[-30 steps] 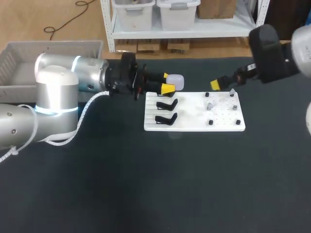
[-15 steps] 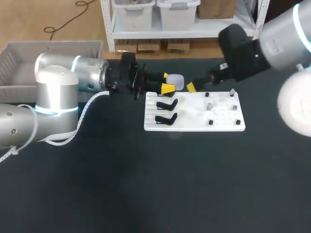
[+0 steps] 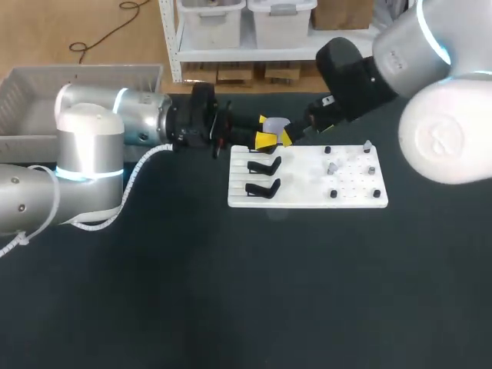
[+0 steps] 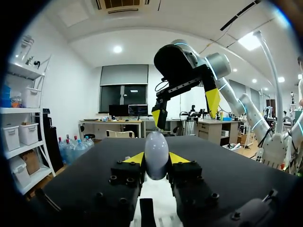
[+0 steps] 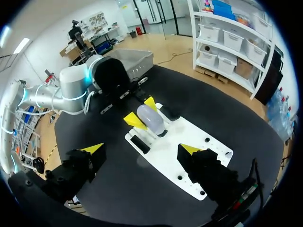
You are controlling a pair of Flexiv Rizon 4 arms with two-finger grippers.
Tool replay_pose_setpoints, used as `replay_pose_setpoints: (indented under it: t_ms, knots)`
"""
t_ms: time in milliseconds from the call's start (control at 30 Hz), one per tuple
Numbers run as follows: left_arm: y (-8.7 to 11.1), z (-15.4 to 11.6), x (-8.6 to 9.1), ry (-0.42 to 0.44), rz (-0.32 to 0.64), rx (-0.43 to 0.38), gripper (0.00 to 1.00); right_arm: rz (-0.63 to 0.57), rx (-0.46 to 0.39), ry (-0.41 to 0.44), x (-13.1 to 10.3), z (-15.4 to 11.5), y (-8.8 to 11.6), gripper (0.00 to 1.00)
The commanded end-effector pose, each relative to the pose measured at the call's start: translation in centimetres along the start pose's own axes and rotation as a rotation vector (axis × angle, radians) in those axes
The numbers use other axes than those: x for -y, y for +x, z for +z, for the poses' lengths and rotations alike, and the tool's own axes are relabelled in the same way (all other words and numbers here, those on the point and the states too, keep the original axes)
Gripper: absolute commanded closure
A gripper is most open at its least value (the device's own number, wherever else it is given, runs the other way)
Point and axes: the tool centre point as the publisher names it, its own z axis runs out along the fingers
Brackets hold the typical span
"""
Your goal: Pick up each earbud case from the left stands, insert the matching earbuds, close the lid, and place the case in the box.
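Box: sits well apart at the left, not yet needed.
Left gripper: unmoved over the last second, pinching the earbud case from two sides above the white board's far left corner.
Right gripper: fingers spread; it has swung in from the board's right end to just beside the case.
Meaning: probably the lid opening comes next, with earbuds still to insert.

Broad dark matte table

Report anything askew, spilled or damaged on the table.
Nothing stands out. The pale oval earbud case sits squarely between the yellow tips of the left gripper, the right gripper hangs open close to it, and the white pegged board lies flat.
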Motion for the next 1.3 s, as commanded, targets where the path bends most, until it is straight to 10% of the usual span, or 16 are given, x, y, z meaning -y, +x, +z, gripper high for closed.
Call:
replay_pose_setpoints:
  t_ms: [33, 1300]
  knots:
    - [0.0, 0.0, -0.1, 0.001, 0.000, -0.001, 1.00, 0.009, -0.023, -0.001, 0.6, 1.0, -0.7, 0.00]
    - [0.0, 0.0, -0.1, 0.001, 0.000, -0.001, 1.00, 0.069, -0.085, 0.036, 3.8, 4.1, -1.4, 0.00]
